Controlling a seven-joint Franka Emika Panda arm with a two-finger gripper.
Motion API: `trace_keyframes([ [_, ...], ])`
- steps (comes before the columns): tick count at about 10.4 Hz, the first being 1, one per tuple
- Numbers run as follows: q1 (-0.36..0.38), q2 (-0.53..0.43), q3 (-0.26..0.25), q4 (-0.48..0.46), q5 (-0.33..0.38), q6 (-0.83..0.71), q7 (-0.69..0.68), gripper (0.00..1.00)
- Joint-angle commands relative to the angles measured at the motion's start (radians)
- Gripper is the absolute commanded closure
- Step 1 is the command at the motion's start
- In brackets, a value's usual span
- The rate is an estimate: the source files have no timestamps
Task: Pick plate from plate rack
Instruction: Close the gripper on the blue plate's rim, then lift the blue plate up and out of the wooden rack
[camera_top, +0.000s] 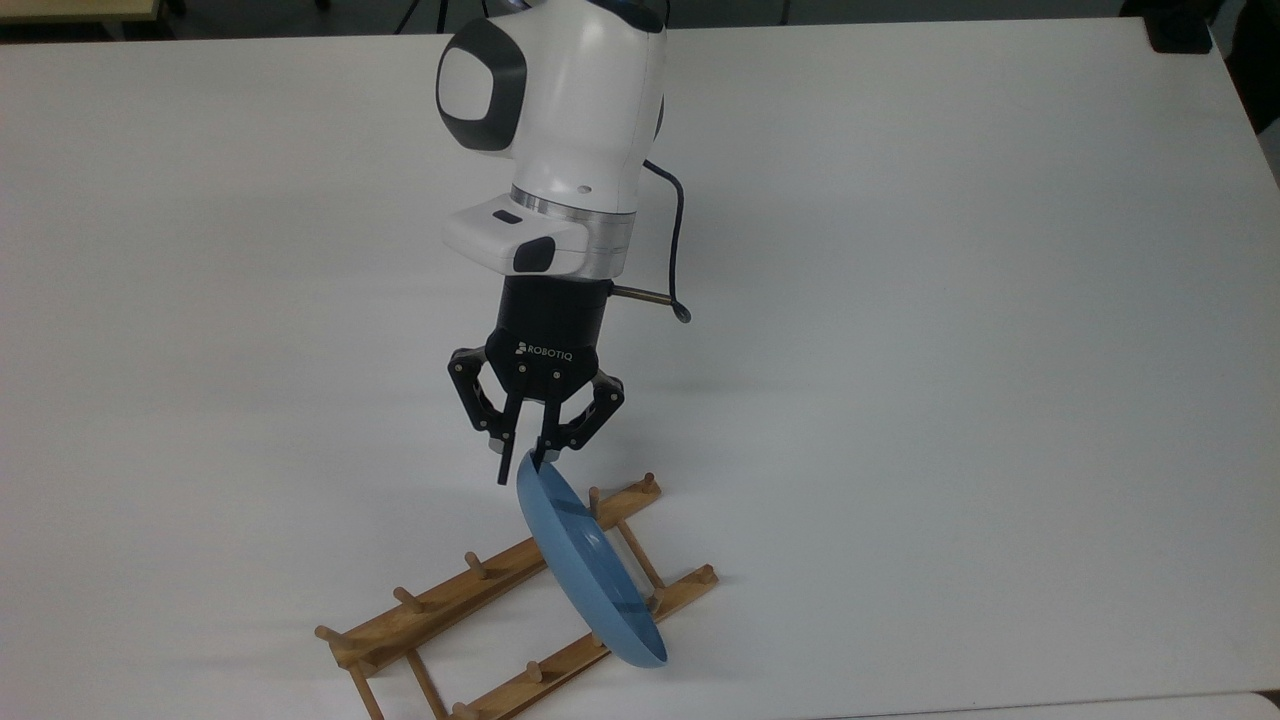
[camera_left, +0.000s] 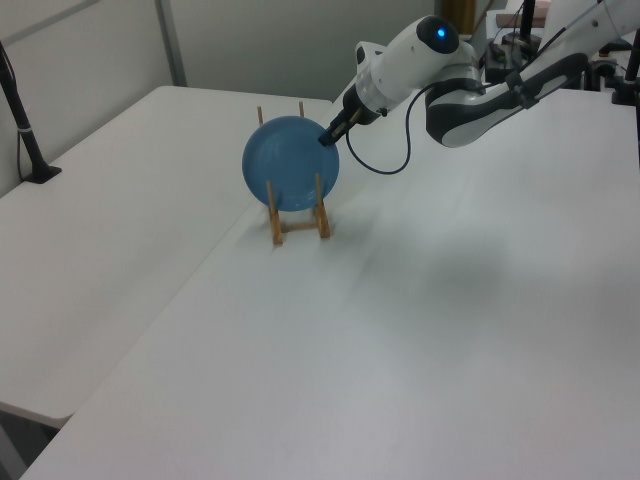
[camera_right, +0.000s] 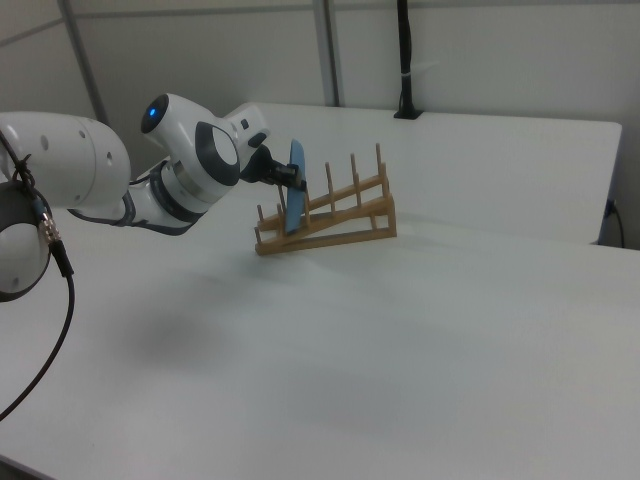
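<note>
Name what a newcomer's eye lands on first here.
The light-blue plate stands on edge near one end of the wooden plate rack, at the top view's lower middle. The gripper reaches down from the white arm, jaws closed around the plate's upper rim. All else is bare white table.
</note>
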Motion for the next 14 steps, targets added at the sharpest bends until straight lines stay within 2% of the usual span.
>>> trace_keyframes([
  [1,0.013,0.006,-0.016,0.011,-0.064,0.012,0.036,1.0],
  [7,0.007,-0.085,-0.009,-0.005,-0.027,0.007,0.042,1.0],
  [9,0.005,-0.167,-0.003,-0.047,0.078,-0.023,0.045,1.0],
  [12,0.004,-0.261,0.005,-0.049,0.273,-0.207,0.004,1.0],
  [13,0.004,-0.292,0.007,-0.049,0.365,-0.303,-0.064,1.0],
  [14,0.004,-0.322,0.007,-0.045,0.503,-0.421,-0.174,1.0],
])
